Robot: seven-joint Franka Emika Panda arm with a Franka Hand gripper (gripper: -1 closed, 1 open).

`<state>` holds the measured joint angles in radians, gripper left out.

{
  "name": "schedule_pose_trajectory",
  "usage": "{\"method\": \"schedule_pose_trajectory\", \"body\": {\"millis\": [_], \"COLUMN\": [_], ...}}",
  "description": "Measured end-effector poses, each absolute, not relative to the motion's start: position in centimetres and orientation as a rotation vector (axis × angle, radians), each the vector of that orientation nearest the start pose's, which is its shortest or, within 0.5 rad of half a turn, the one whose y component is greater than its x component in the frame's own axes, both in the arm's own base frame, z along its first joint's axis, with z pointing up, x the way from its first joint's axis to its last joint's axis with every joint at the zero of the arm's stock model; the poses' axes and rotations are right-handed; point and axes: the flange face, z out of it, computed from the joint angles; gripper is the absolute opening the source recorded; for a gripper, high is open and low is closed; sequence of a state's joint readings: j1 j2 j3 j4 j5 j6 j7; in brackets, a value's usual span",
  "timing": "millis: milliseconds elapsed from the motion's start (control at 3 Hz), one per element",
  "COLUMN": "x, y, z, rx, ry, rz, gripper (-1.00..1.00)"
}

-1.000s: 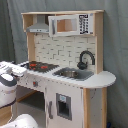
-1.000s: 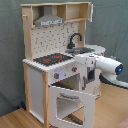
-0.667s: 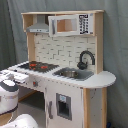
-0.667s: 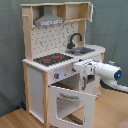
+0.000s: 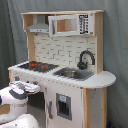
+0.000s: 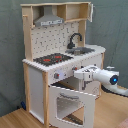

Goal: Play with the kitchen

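Kitchen: I see the kitchen (image 5: 60, 65) upright against a grey curtain (image 5: 115, 45) in both exterior views, its base on a wooden floor (image 6: 15, 120) in the second exterior view.
Hob: the black-red hob (image 6: 52, 59) lies on the counter beside the sink (image 5: 72, 73), with the black faucet (image 5: 86, 59) curving over the basin.
Hood: the grey hood (image 6: 49, 20) hangs under the top shelf, above the hob.
Oven door: I read the windowed oven door (image 6: 70, 102) as swung down and open in the second exterior view, tilted forward from the front panel.
Arm: the white arm (image 6: 107, 77) reaches in from the second exterior view's right, level with the knob strip below the hob.
End effector: the end effector (image 6: 78, 73) sits close against the kitchen's front, just above the open door; I cannot tell whether it is open or closed, nor whether it touches the panel.
First exterior view: the arm shows low at the first exterior view's left, in front of the kitchen.
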<state>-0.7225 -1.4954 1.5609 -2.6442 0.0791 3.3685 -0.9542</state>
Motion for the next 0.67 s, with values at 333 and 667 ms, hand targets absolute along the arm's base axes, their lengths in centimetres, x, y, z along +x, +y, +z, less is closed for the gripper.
{"method": "schedule_pose_trajectory", "body": {"millis": [333, 667], "x": [33.1, 34.5], "y": [34.7, 35.6], "z": [33.3, 34.0], "rx": [0.569, 0.599], "ry": [1.545, 1.530], "rz": [0.583, 0.636], "gripper": [1.00, 1.00]}}
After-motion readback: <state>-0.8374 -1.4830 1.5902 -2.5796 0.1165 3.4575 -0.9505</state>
